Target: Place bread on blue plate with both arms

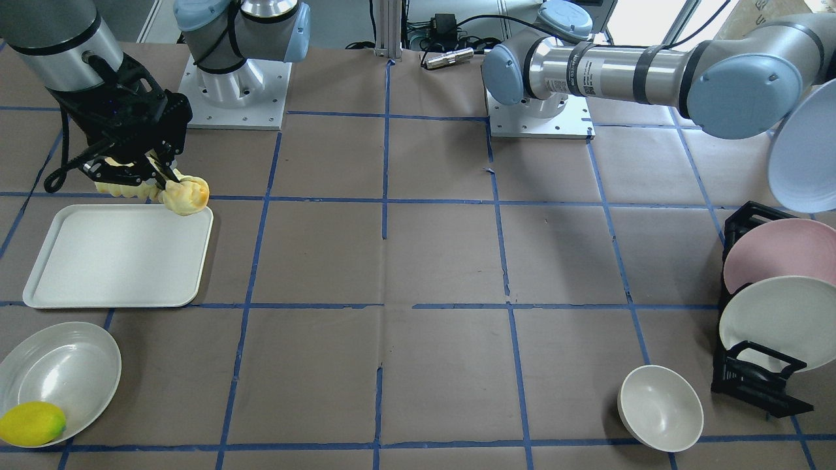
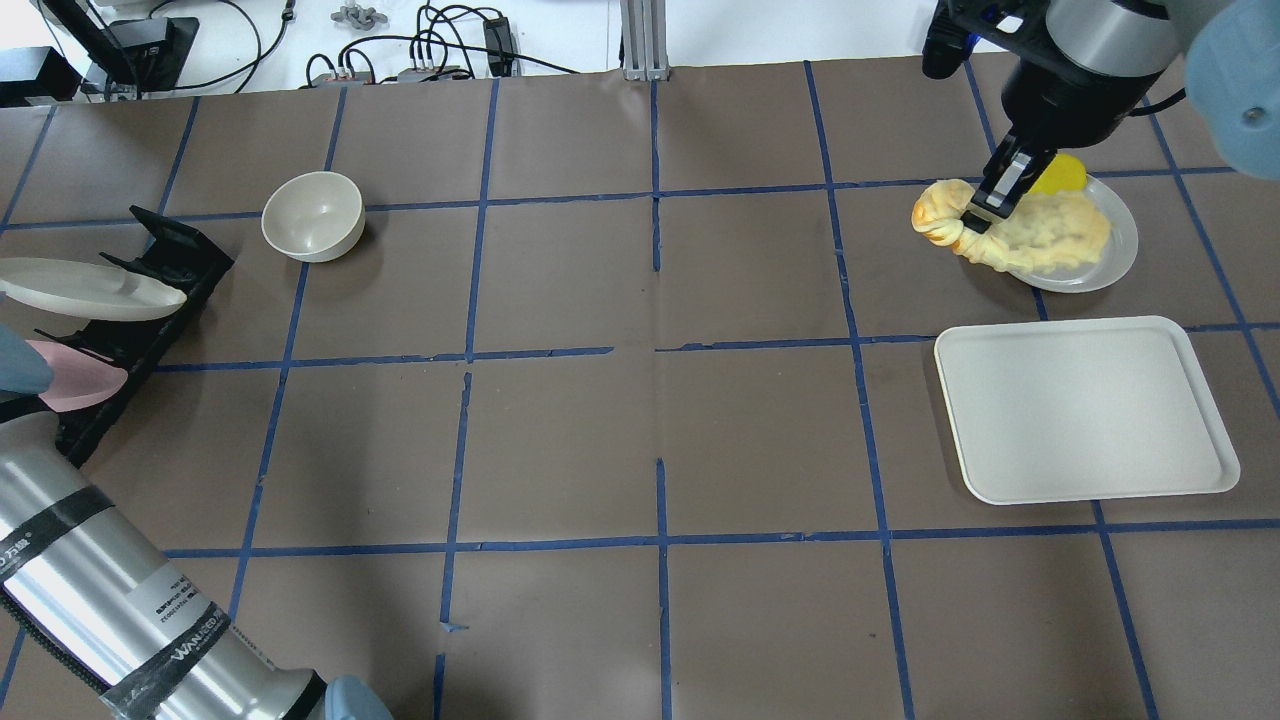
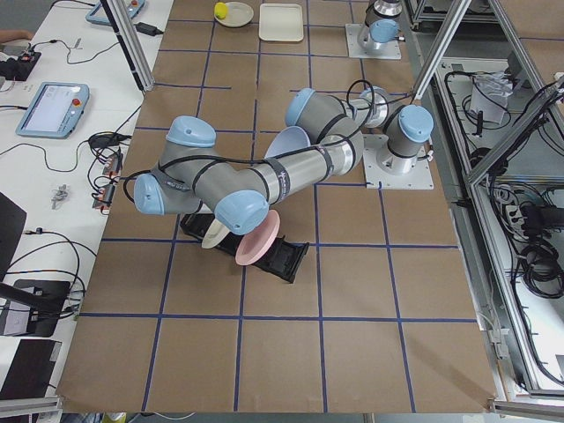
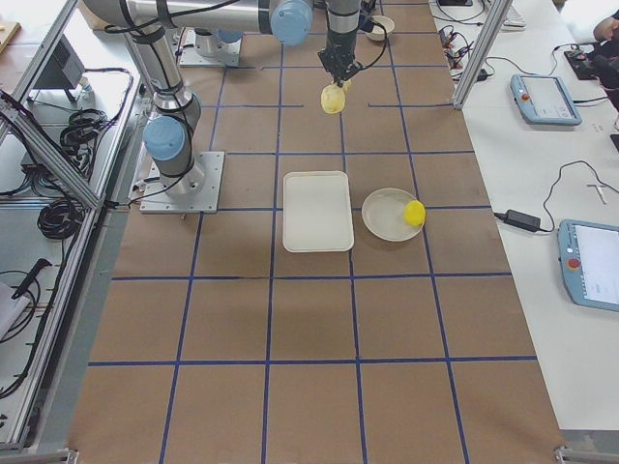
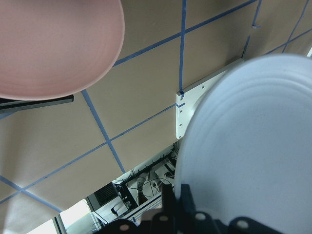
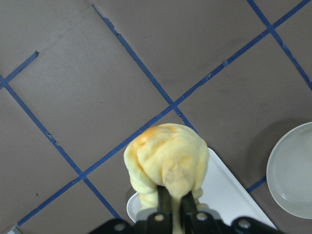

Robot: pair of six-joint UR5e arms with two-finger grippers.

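Note:
The bread (image 1: 179, 194), a pale-yellow ridged loaf with a browned end, hangs in the air from my right gripper (image 1: 157, 173), which is shut on it just beyond the white tray's far edge. It also shows in the overhead view (image 2: 1040, 235) and, end-on, in the right wrist view (image 6: 165, 163). My left gripper (image 5: 178, 197) is shut on the rim of the pale-blue plate (image 5: 253, 146). The plate is held tilted up in the air at the other end of the table (image 1: 806, 153), above the plate rack.
A white tray (image 1: 117, 254) lies below the bread. A white plate (image 1: 65, 365) with a yellow lemon (image 1: 31, 423) sits beside it. A black rack (image 1: 751, 378) holds a pink plate (image 1: 777, 251) and a white plate (image 1: 777, 320). A white bowl (image 1: 659, 408) stands nearby.

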